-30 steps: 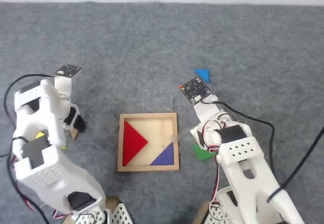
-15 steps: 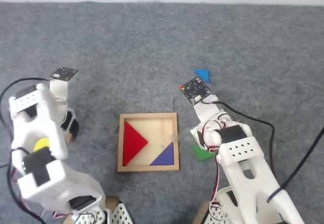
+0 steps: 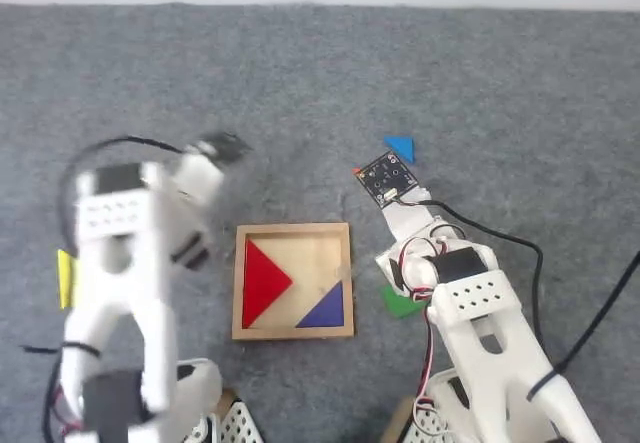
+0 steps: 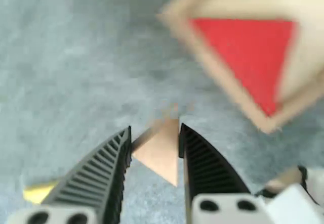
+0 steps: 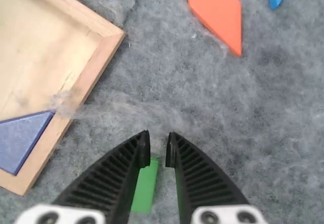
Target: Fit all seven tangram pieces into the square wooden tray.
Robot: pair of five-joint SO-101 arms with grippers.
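Observation:
The square wooden tray (image 3: 292, 231) lies in the middle of the carpet, holding a red triangle (image 3: 262, 279) and a purple triangle (image 3: 325, 309). My left gripper (image 4: 154, 130) is shut on a tan triangle (image 4: 161, 153), just off the tray's corner (image 4: 174, 21) nearest the red triangle (image 4: 248, 52). In the high view the left arm (image 3: 125, 233) stands just left of the tray. My right gripper (image 5: 157, 140) is shut with nothing in it, low over the carpet beside the tray (image 5: 96, 52). A green piece (image 5: 144, 186) lies under its fingers.
An orange parallelogram (image 5: 215, 11) and a blue triangle (image 3: 400, 148) lie on the carpet beyond the right gripper. A yellow piece (image 3: 66, 278) lies at the far left, and the green piece (image 3: 400, 303) sits just right of the tray.
The left arm has swung right toward the tray, uncovering the yellow piece on the carpet. The right arm has stayed still.

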